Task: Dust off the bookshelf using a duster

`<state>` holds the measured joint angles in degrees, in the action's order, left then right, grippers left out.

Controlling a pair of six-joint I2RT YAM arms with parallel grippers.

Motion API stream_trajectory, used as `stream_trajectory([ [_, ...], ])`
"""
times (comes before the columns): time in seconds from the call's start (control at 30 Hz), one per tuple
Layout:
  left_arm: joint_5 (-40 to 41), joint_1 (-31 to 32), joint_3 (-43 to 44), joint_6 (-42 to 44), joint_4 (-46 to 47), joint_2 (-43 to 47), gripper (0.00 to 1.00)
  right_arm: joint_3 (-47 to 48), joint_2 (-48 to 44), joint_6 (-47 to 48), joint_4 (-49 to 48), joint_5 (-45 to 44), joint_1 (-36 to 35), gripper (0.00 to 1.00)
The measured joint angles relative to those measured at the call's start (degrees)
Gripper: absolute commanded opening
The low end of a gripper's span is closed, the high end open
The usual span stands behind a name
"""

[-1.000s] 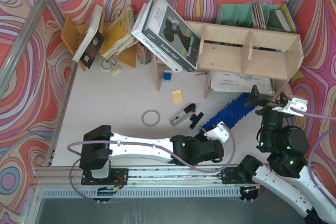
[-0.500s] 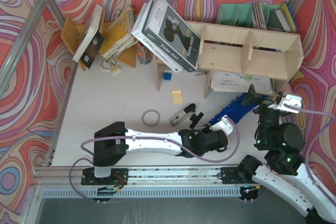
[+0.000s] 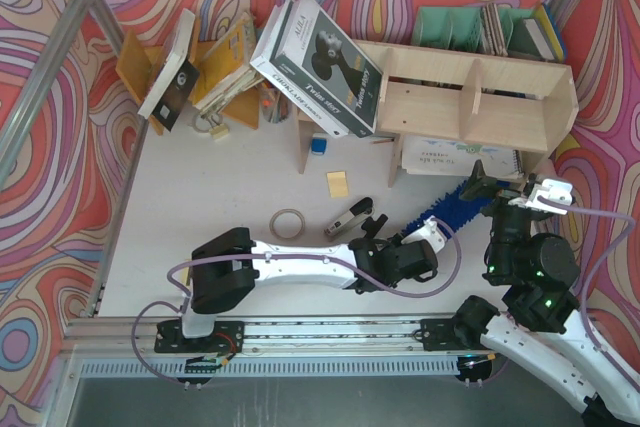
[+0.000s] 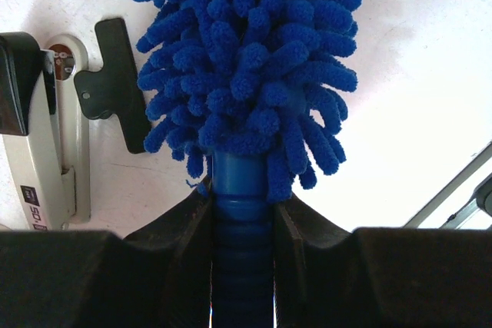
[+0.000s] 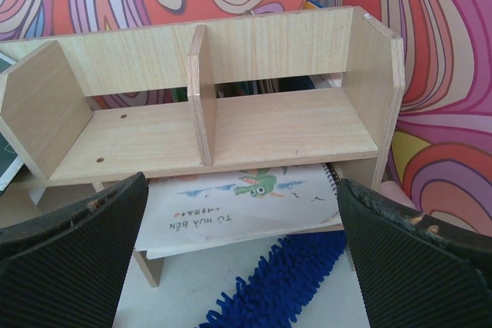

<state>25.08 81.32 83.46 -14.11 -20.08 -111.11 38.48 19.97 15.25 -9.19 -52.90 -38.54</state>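
Note:
The duster [image 3: 450, 205] lies on the white table in front of the bookshelf [image 3: 470, 97], its fluffy blue head pointing up-right toward the shelf's lower opening. My left gripper [image 3: 405, 247] is at its near end. In the left wrist view the black fingers [image 4: 192, 228] press both sides of the ribbed blue handle [image 4: 242, 251], with the head [image 4: 246, 51] just beyond. My right gripper [image 3: 505, 192] is open and empty above the head's far end, facing the pale plywood shelf [image 5: 269, 124], with the blue head [image 5: 284, 282] below its wide-apart pads [image 5: 77, 236].
A stapler [image 3: 347, 219] and a black clip [image 3: 373, 227] lie just left of the duster; both show in the left wrist view. A tape ring [image 3: 288, 224] and a yellow note [image 3: 338, 183] lie further left. A spiral sketchbook [image 5: 246, 197] sticks out under the shelf. Large books [image 3: 320, 62] lean on its left end.
My left arm has swung forward and its gripper has lowered onto the duster's handle end. The right gripper shifted slightly. The duster stays on the table.

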Motion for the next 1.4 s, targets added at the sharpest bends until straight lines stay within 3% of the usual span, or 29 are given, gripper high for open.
stream_trajectory([
  [0.23, 0.42, 0.00, 0.11, 0.42, 0.15, 0.02, 0.00, -0.17, 0.00, 0.02, -0.39, 0.00, 0.00, 0.99],
  [0.57, 3.23, -0.42, -4.66, 0.70, 4.76, 8.68, 0.00, -0.35, 0.00, 0.04, -0.42, 0.00, 0.00, 0.99],
  [1.03, 0.42, -2.29, 3.10, 1.16, 0.42, -4.09, 0.00, -0.35, 0.00, 0.04, -0.42, 0.00, 0.00, 0.99],
  [1.4, -0.22, -2.25, 1.31, 1.20, 1.95, -1.49, 0.00, -0.35, 0.00, 0.02, -0.39, 0.02, 0.00, 0.99],
])
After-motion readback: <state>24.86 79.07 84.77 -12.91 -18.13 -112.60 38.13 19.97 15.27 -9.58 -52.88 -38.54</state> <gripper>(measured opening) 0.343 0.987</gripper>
